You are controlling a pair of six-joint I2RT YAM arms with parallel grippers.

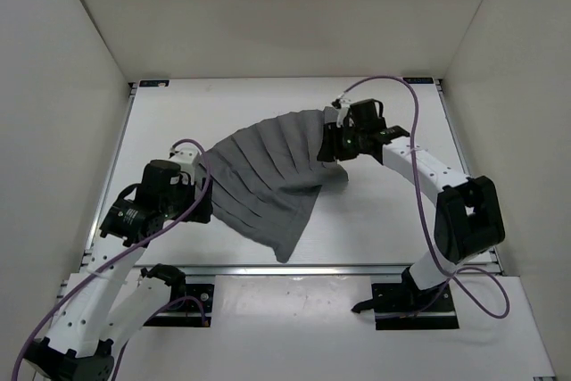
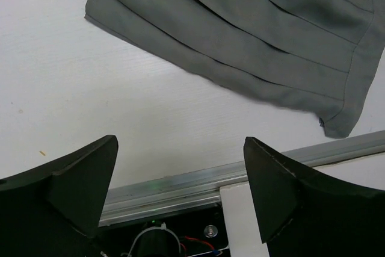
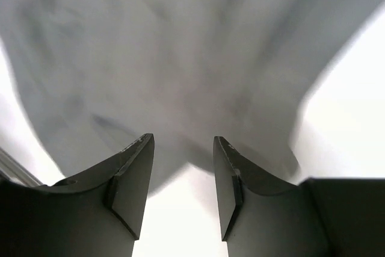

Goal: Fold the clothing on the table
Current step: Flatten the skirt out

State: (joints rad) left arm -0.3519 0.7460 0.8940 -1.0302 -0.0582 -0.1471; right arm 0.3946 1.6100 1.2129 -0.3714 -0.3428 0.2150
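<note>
The clothing (image 1: 268,180), a dark grey pleated fan-shaped garment, lies spread in the middle of the white table (image 1: 384,220). My left gripper (image 1: 202,207) is at its left edge, near the front. In the left wrist view that gripper (image 2: 180,142) is open wide and empty over bare table, the clothing (image 2: 252,22) lying ahead of it. My right gripper (image 1: 330,152) hovers at the garment's far right corner. Seen from the right wrist, it (image 3: 182,138) is partly open, with blurred clothing (image 3: 180,58) just beyond the fingertips and nothing between them.
A metal rail (image 1: 312,268) runs along the table's near edge, also visible from the left wrist as a rail (image 2: 180,185) just below the fingers. White walls enclose the table on the left, right and far sides. Purple cables trail from both arms.
</note>
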